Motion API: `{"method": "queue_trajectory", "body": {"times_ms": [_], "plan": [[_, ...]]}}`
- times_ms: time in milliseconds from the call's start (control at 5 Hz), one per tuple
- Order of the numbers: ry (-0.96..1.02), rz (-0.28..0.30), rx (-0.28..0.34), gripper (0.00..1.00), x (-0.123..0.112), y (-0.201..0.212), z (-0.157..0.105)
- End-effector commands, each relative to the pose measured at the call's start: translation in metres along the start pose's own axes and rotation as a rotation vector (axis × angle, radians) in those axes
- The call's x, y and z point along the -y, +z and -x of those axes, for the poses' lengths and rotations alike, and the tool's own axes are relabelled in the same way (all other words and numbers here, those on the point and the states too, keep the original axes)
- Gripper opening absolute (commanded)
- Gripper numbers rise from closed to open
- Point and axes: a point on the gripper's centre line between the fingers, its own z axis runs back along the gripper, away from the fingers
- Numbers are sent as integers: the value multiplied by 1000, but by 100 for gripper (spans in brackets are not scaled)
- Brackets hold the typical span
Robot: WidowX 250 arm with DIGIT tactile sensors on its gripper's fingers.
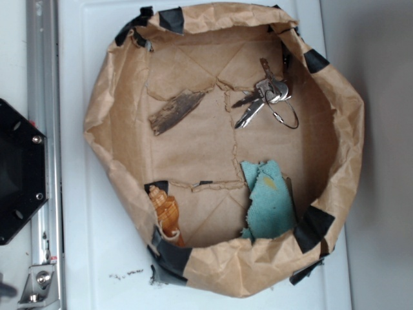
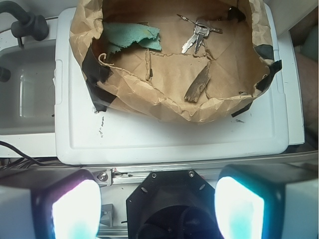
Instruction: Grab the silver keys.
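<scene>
The silver keys (image 1: 266, 97) (image 2: 197, 35) lie on the floor of the brown paper basin (image 1: 103, 148) (image 2: 149, 102), at two o'clock in the exterior view. The bark piece (image 1: 177, 110) (image 2: 198, 86) sits at ten, the teal cloth (image 1: 270, 201) (image 2: 132, 37) at five, the seashell (image 1: 165, 212) at seven. The gripper (image 2: 158, 205) hangs released, fingers (image 2: 76, 209) wide apart, well short of the basin.

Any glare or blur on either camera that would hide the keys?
Wrist view: the two finger pads glow blown-out white-cyan and blurred at the bottom edge, but the keys are sharp. Exterior view: even, soft light, slightly hazy; keys show small bright glints, outline clear.
</scene>
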Motion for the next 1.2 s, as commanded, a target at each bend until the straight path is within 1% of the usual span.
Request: {"method": "queue_trajectory", "body": {"times_ms": [0, 200, 400, 600, 800, 1000], "plan": [[0, 0, 0, 100, 0, 0, 0], [-82, 12, 1, 100, -7, -9, -36], [-144, -12, 12, 100, -17, -26, -67], [-203, -50, 76, 100, -26, -33, -96], [-450, -36, 96, 100, -30, -48, -109], [-450, -36, 96, 100, -30, -48, -109]]}}
